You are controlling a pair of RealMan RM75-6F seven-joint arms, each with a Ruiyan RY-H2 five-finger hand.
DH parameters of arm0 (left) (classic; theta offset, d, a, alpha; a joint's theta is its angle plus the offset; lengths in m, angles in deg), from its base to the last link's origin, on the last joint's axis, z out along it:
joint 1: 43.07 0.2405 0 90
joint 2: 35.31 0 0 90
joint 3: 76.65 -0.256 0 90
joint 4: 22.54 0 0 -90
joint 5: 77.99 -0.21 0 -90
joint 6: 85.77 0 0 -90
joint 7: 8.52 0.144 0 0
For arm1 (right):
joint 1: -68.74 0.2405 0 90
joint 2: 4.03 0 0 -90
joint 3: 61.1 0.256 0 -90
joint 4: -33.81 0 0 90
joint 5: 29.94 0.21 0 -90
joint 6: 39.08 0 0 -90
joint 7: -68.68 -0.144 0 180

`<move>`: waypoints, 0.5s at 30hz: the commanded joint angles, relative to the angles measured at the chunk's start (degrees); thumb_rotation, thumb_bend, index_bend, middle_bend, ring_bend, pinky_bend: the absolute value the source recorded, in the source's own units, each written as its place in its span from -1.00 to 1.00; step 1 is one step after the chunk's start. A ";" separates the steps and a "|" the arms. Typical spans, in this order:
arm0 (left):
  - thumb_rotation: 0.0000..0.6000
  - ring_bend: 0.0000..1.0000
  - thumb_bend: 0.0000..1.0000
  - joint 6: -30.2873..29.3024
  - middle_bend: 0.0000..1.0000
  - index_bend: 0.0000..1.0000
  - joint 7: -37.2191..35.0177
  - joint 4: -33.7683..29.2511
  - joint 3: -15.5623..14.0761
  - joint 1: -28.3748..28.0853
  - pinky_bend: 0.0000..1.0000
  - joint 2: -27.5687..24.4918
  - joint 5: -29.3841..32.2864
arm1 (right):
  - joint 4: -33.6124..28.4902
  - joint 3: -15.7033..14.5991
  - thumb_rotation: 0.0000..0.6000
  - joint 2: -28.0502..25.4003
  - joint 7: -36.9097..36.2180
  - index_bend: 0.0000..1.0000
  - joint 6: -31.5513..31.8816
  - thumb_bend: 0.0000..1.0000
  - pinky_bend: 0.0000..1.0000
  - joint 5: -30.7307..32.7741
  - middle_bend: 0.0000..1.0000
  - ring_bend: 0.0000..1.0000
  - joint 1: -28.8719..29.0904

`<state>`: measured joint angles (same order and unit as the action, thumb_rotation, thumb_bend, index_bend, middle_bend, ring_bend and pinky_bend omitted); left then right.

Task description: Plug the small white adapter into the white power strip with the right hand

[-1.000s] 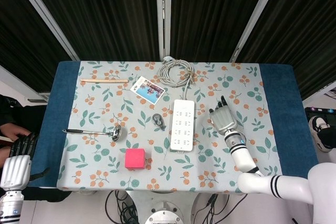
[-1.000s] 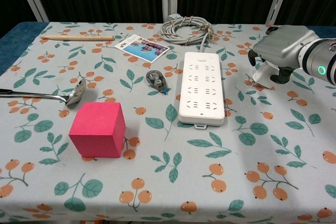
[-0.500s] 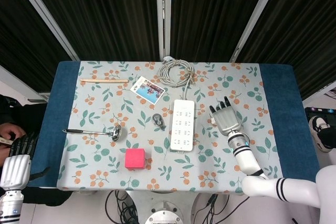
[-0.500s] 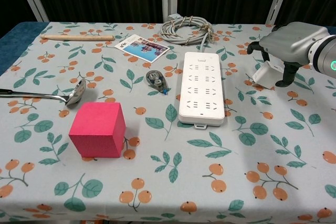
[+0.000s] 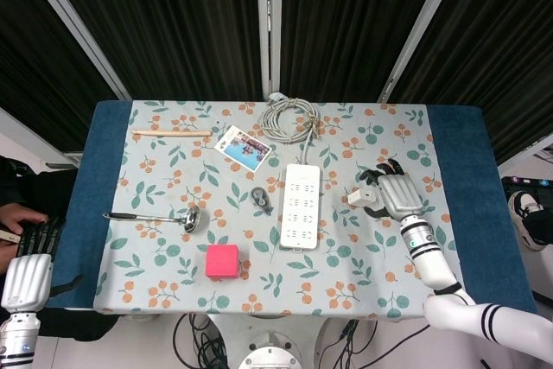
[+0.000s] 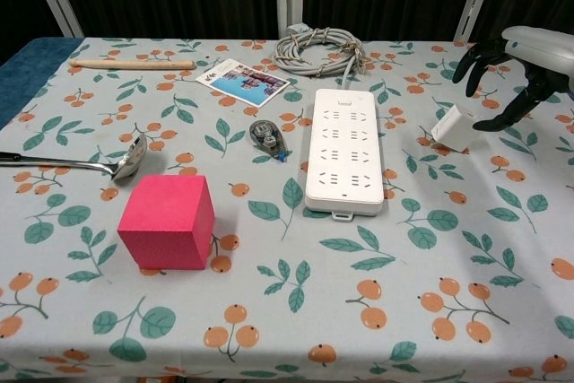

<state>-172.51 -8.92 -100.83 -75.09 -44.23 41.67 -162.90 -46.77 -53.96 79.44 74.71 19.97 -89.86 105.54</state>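
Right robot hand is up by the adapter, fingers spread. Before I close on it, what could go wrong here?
1. The adapter lies loose on the cloth; the right robot hand hovers over it with its fingers spread, gripping nothing. A finger may knock it aside before they close.
2. Its prongs are not visible, so its orientation for the power strip sockets is uncertain.
3. The cloth could let the strip slide under pushing.

Taking the power strip [image 6: 343, 151] as landmark: the adapter [image 6: 451, 128] lies to its right, apart from it, with the right hand [image 6: 513, 69] just beyond the adapter. The coiled cable [image 6: 319, 49] lies behind the strip. The tape dispenser [image 6: 267, 137], cube [image 6: 168, 221] and ladle [image 6: 85, 163] lie to its left.
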 commanded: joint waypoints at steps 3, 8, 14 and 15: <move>1.00 -1.00 -1.00 0.09 -1.00 -0.96 0.60 -0.71 -0.10 0.20 -1.00 -0.29 0.33 | 7.44 0.68 1.00 2.44 -6.07 -0.34 -3.73 -0.81 -1.00 -4.99 -0.27 -0.74 -1.37; 1.00 -1.00 -1.00 0.05 -1.00 -0.96 0.97 -1.12 -0.13 0.34 -1.00 -0.42 0.51 | 10.88 0.74 1.00 4.48 -8.44 -0.26 -5.35 -0.72 -1.00 -6.30 -0.21 -0.73 -1.17; 1.00 -1.00 -1.00 0.11 -1.00 -0.96 1.17 -1.33 -0.09 0.37 -1.00 -0.56 0.65 | 13.28 1.13 1.00 5.80 -9.89 -0.21 -5.82 -0.64 -1.00 -7.67 -0.16 -0.71 -1.17; 1.00 -1.00 -1.00 0.15 -1.00 -0.96 1.20 -1.35 -0.10 0.34 -1.00 -0.54 0.63 | 13.48 1.19 1.00 5.91 -9.96 -0.21 -5.99 -0.61 -1.00 -7.83 -0.15 -0.71 -1.13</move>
<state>-172.36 -7.72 -102.18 -75.19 -43.88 41.13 -162.26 -33.39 -52.83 85.27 64.81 14.08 -97.59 104.38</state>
